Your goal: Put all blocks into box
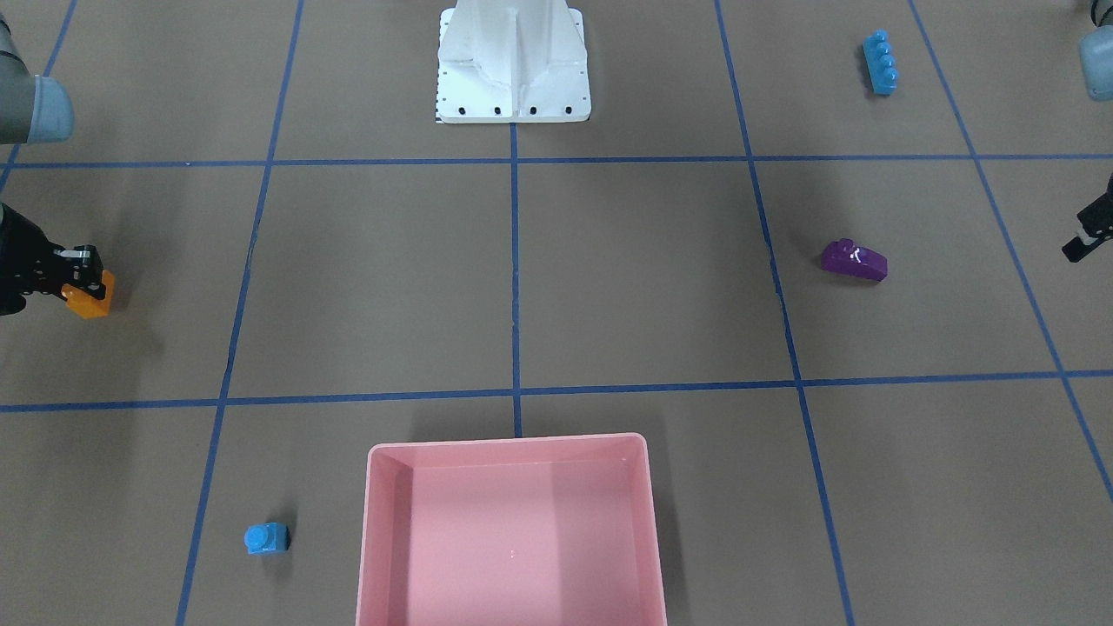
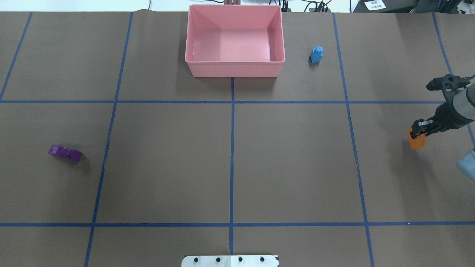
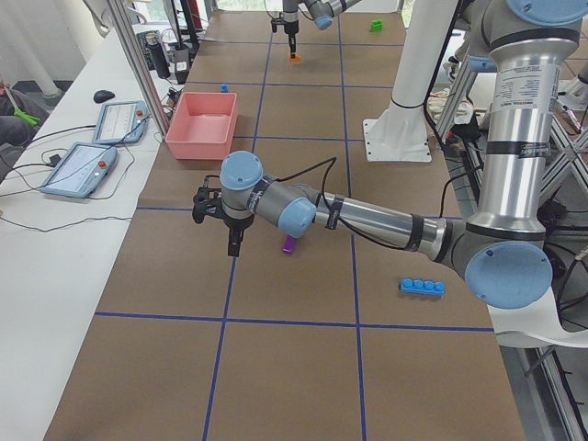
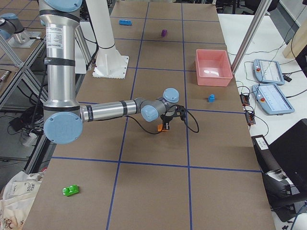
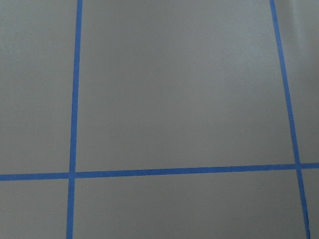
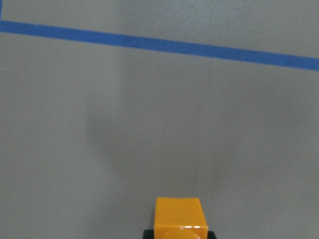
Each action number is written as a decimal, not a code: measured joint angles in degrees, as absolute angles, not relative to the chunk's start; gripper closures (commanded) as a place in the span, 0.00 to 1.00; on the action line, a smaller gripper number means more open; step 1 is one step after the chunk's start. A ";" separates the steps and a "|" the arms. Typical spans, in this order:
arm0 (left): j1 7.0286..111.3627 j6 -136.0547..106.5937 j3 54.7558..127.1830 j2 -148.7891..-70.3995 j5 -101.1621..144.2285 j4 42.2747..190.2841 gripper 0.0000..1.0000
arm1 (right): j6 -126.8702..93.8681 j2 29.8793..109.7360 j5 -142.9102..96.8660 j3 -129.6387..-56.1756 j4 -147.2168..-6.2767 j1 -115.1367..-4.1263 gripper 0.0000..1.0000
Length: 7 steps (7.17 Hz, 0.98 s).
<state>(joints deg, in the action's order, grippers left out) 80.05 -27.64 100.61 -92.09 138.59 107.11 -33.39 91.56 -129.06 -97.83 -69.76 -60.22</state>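
Block, glossy orange and cube-like, sits clamped in right pincer; left pincer unclear.

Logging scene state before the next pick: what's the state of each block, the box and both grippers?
box: empty.
orange block: clamped in right gripper.
small blue block: on table beside box, outside it.
purple block: loose on table.
long blue block: loose on table.
green block: loose on table.
right gripper: shut on orange block.
left gripper: holds nothing; open or shut unclear.
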 measured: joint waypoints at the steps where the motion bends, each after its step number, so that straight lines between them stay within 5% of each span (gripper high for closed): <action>1: 78.73 -29.23 101.14 -92.03 138.83 107.92 0.00 | -33.11 90.87 -129.38 -100.92 -74.12 -62.15 1.00; 3: 75.81 -31.99 102.57 -91.41 138.42 110.43 0.00 | -33.05 82.95 -129.82 -106.70 -89.29 -64.01 1.00; 7: 71.20 -57.21 104.84 -89.11 131.77 111.41 0.00 | -37.61 60.78 -129.66 -105.58 -107.97 -64.32 1.00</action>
